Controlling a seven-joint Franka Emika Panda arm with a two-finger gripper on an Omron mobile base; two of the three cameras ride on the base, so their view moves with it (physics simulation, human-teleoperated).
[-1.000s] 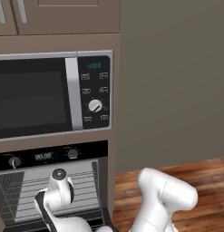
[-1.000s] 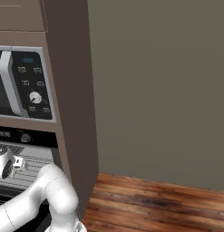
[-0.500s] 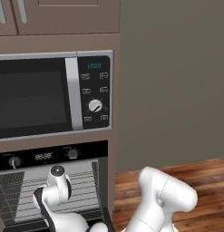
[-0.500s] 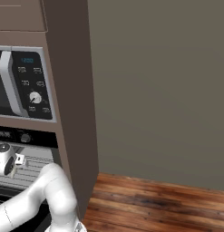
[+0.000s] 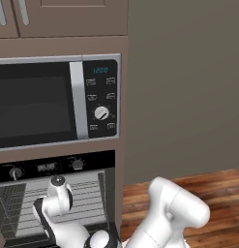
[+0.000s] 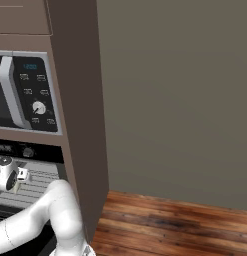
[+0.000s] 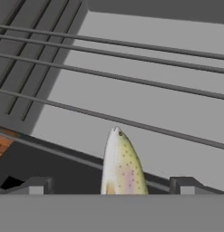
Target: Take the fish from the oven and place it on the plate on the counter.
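The oven (image 5: 43,167) stands open below the microwave, its grey wire-rack interior (image 5: 87,198) exposed. My arm reaches into it from the front. In the hand view the fish (image 7: 122,167), pale with a speckled back, lies on the rack wires (image 7: 131,79) with its pointed end facing away. My gripper (image 7: 111,186) is open, and the fish's near part sits between the two fingertips (image 7: 37,186) without being pinched. The oven's control strip (image 6: 15,149) also appears in the right base view. The plate and the counter are out of view.
A silver-and-black microwave (image 5: 53,101) sits right above the oven in the brown cabinet column (image 6: 77,125). To the right are a plain grey wall (image 5: 188,87) and a wooden floor (image 6: 170,225). The oven's side wall (image 7: 36,54) is close on the hand's left.
The arm has pushed slightly further into the oven. The jaws have stayed wide apart.
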